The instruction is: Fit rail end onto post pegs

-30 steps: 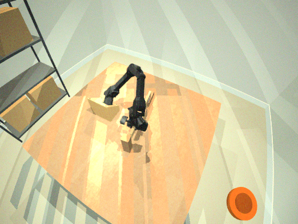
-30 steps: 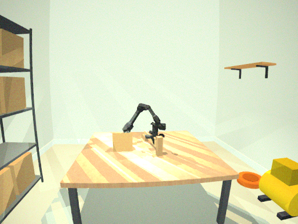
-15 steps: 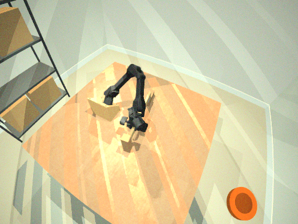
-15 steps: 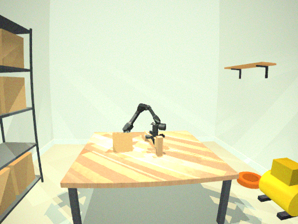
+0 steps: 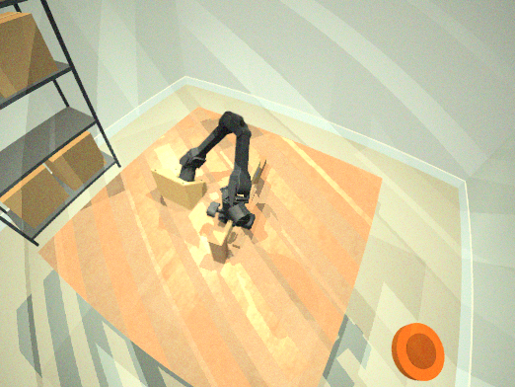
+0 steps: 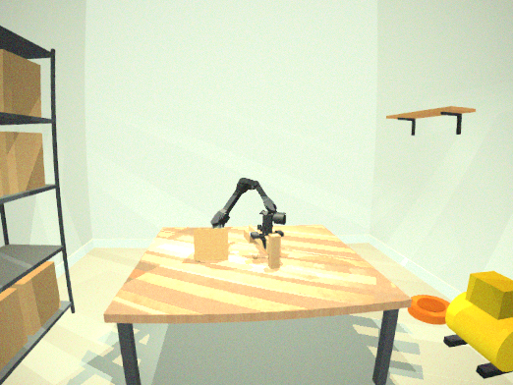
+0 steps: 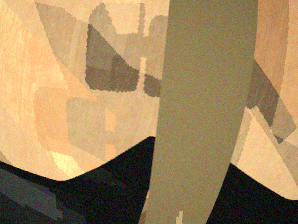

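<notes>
My gripper point(image 5: 231, 216) point(image 6: 265, 237) is shut on the long wooden rail point(image 7: 200, 96) close to its near end. In the wrist view the rail runs from the bottom edge up and away. The short wooden post point(image 5: 219, 248) point(image 6: 273, 251) stands upright just in front of the gripper, and the rail's near end is held up by the gripper, behind the post. The pegs and the holes are hidden by the gripper. The rail's far part point(image 5: 257, 175) point(image 6: 248, 235) shows behind the arm. I cannot make out the footboard block and bracket there.
A large wooden block point(image 5: 179, 190) point(image 6: 210, 245) stands left of the post, beside the arm's base. A shelf rack with cardboard boxes point(image 5: 30, 163) point(image 6: 25, 162) stands off the table to the left. An orange bowl point(image 5: 417, 351) point(image 6: 428, 308) lies on the floor.
</notes>
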Robot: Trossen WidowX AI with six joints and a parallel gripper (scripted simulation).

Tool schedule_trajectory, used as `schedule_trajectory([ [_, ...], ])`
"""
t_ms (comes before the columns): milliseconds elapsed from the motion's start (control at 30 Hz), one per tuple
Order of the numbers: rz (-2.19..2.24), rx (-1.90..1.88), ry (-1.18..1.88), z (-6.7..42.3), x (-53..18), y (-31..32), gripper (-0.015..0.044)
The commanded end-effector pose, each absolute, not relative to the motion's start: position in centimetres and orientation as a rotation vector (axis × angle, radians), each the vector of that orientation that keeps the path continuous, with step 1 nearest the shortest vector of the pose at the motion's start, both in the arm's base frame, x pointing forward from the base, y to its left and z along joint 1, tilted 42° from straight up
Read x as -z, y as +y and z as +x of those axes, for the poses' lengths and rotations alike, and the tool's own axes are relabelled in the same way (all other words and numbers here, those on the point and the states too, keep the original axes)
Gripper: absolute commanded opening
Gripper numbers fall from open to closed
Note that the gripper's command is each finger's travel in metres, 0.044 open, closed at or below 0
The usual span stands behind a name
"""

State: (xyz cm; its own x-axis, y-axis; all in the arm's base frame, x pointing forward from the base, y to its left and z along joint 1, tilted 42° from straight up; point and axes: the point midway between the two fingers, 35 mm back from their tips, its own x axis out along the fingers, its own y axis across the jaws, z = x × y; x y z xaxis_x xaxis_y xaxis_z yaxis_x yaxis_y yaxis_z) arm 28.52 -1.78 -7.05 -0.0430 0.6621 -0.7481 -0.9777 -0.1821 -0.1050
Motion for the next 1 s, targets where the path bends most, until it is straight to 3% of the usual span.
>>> schedule_trajectory([
  [0,-0.813,-1.586,0.526,28.7,7.11,-2.07,0.0],
  [967,-0.814,-1.586,0.526,28.87,7.65,-2.69,0.0],
])
